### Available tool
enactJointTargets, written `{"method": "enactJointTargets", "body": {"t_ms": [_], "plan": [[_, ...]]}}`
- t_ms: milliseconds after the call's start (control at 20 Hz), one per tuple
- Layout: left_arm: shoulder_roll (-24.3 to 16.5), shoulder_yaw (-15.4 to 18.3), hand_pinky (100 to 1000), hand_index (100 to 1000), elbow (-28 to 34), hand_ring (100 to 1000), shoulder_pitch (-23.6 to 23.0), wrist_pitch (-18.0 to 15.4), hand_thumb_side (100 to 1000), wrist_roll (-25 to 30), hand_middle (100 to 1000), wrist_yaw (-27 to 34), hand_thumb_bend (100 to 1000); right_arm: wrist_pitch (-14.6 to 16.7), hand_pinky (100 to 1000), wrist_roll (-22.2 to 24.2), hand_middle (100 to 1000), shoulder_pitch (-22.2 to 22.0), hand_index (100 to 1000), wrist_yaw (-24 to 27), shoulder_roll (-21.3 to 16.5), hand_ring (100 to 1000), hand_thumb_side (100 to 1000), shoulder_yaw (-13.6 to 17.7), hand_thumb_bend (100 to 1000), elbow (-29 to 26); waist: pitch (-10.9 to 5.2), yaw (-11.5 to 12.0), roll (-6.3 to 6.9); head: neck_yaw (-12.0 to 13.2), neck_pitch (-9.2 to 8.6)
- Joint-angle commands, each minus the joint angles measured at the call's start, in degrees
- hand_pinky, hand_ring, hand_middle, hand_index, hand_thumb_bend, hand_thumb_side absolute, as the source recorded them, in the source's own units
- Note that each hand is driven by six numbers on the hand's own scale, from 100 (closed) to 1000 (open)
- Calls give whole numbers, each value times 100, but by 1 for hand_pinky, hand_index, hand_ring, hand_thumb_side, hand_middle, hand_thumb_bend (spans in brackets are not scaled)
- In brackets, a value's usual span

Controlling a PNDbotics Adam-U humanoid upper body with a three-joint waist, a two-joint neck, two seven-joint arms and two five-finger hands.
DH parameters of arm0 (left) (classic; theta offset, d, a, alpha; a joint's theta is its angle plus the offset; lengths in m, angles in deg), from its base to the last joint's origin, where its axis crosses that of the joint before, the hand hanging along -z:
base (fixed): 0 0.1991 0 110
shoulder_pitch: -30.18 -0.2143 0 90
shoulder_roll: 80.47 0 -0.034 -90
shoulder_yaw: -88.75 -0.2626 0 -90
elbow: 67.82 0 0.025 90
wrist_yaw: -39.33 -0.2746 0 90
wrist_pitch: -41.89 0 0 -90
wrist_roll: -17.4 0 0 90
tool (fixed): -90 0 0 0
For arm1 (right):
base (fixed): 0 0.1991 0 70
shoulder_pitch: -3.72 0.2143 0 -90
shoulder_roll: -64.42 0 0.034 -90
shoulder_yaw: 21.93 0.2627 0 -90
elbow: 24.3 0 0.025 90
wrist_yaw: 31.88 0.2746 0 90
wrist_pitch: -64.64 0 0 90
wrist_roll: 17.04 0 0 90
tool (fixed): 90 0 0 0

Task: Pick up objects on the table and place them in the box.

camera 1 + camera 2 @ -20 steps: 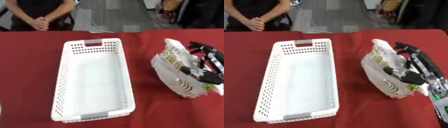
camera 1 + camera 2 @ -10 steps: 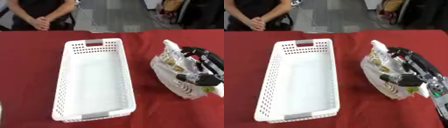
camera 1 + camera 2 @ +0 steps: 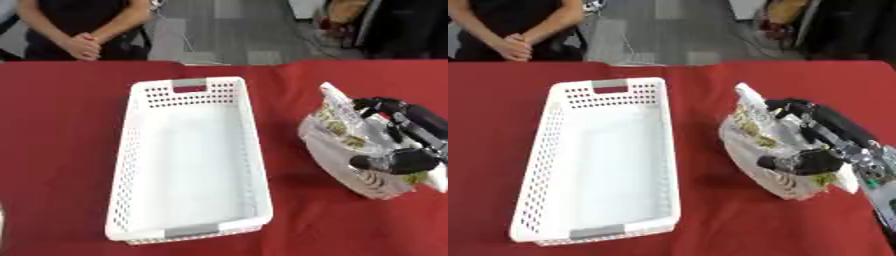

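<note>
- You are looking at what seems a lab or test room rather than a home.
- A red cloth covers the tabletop from edge to edge.
- Beyond its far edge, at the top of the frame, lies a bare grey floor with a cable running over it.

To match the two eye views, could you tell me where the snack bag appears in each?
Left eye view: the bag sits at the right edge, mid-height, with the right hand curled round it.
Right eye view: the bag lies further in from the right edge, same height.
Shared landmark: the white basket to its left.
</note>
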Motion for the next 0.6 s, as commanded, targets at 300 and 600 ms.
{"method": "enactJointTargets", "body": {"t_ms": [300,600], "plan": [[-92,-5,771,691,113,768,39,-11,959,6,718,12,291,-10,419,-7,825,80,964,11,-174,770,695,-13,713,-76,-94,19,-4,1,-46],[-100,-1,771,691,113,768,33,-9,959,3,718,5,291,-56,424,-70,828,105,964,72,-344,773,707,70,708,-259,-96,10,-12,29,-36]]}}
